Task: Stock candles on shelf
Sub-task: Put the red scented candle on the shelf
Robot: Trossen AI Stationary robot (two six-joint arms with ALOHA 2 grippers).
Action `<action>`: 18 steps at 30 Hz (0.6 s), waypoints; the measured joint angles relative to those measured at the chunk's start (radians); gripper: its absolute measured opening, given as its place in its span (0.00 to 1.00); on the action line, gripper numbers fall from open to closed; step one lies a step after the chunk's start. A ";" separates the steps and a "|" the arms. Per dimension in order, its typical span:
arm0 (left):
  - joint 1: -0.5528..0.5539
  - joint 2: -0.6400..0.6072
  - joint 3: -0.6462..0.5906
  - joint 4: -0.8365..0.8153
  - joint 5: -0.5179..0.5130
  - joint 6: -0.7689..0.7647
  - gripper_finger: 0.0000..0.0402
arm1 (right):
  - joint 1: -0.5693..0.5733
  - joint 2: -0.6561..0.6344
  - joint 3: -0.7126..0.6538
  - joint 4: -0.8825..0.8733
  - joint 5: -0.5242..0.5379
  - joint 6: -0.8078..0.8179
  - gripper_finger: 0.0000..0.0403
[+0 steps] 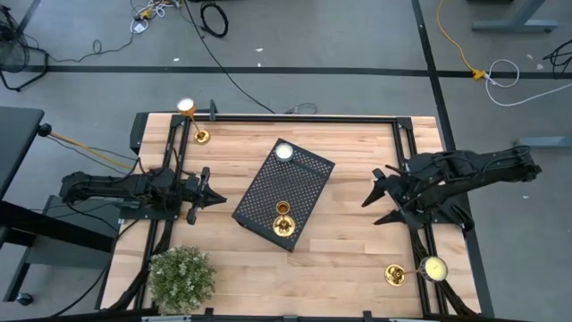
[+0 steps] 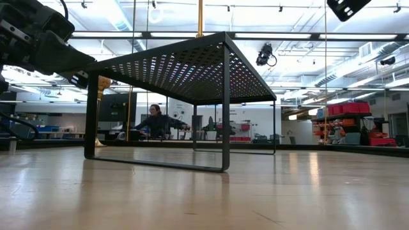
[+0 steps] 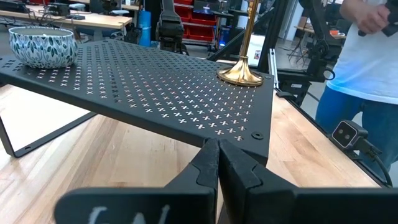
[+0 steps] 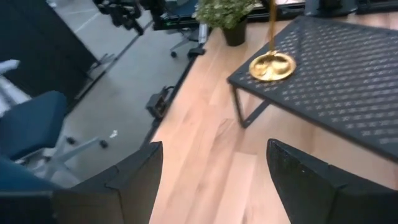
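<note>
Right gripper [image 1: 382, 197] spread, left gripper [image 1: 207, 190] pressed together, both flank my shelf [image 1: 308, 168] on the table [image 1: 357, 250]; 1 candle [image 1: 283, 218] stands on it, plant [image 1: 182, 277] near.

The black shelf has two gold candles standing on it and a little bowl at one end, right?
Not quite. The high view shows only one gold candle standing on the black shelf. The other two candles stand off it on the table, at opposite corners. The little bowl really is at one end of the shelf.
</note>
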 joint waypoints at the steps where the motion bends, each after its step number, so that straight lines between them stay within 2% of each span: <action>1: 0.000 0.000 0.000 0.000 0.000 0.000 0.03 | 0.000 -0.004 0.006 -0.019 -0.020 0.002 0.71; 13: 0.000 0.000 0.000 0.000 0.000 0.000 0.03 | 0.000 -0.004 0.204 -0.185 -0.040 -0.027 0.71; 18: 0.000 0.000 0.000 0.000 0.000 0.000 0.04 | 0.000 -0.004 0.260 -0.242 -0.093 -0.029 0.71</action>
